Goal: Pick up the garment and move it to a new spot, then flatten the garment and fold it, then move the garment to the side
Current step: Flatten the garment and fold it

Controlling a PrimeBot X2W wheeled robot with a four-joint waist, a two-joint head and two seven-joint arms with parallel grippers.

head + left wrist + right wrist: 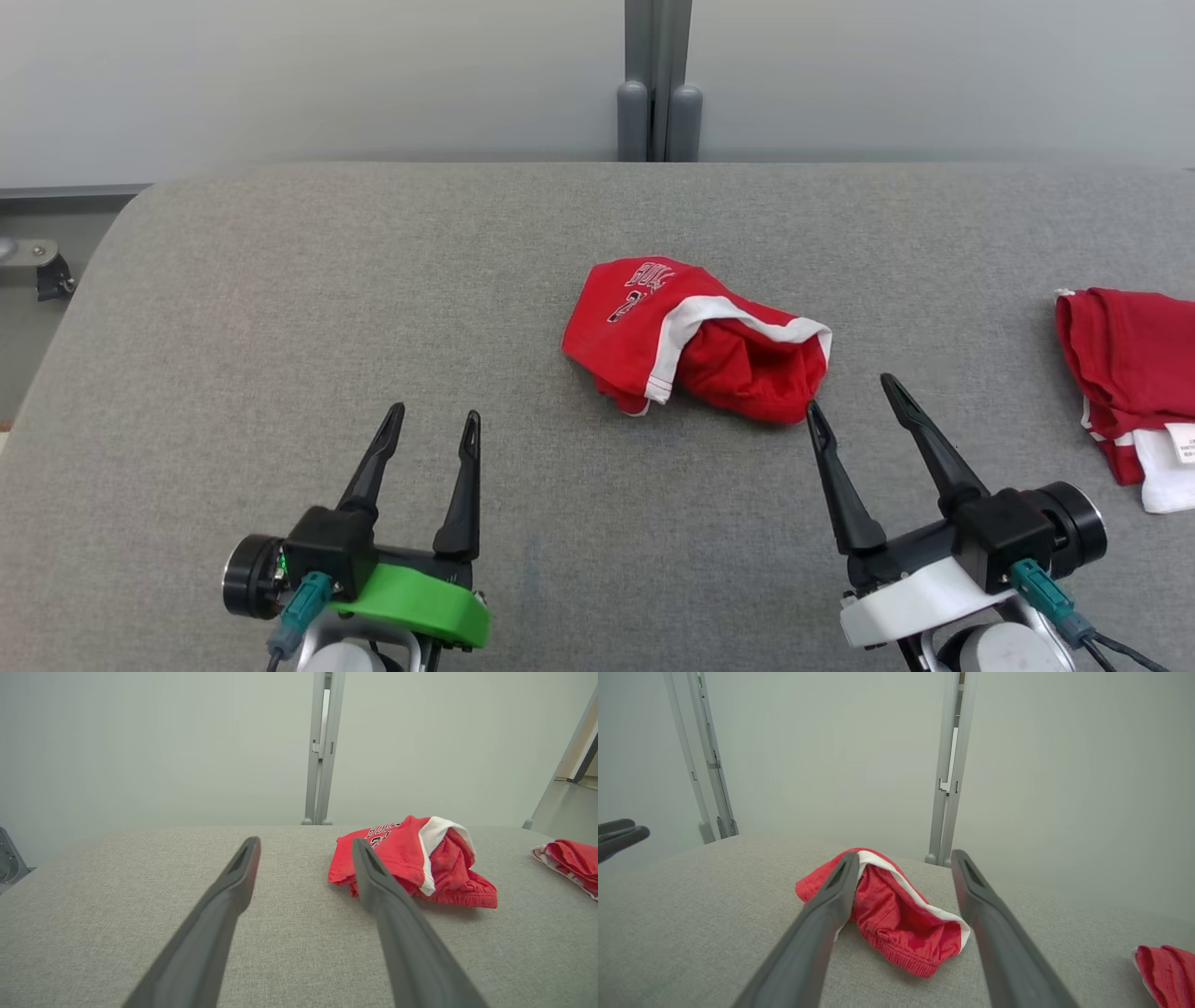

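1. Garment (691,341) first: we see a red piece with white trim and dark lettering. It lies crumpled in a heap near the middle of the grey padded table (280,308), and neither gripper holds it.
2. Nearest us, our left gripper (435,412) sits over bare table at the lower left, fingers spread and empty, well apart from the heap.
3. Slightly farther, our right gripper (850,392) is spread wide and empty. Its inner fingertip is just beside the heap's near right corner, and it does not touch.
4. Farther right, a second red-and-white cloth (1130,373) lies on the table.
5. Beyond the table, a grey post (658,84) stands against the pale wall.
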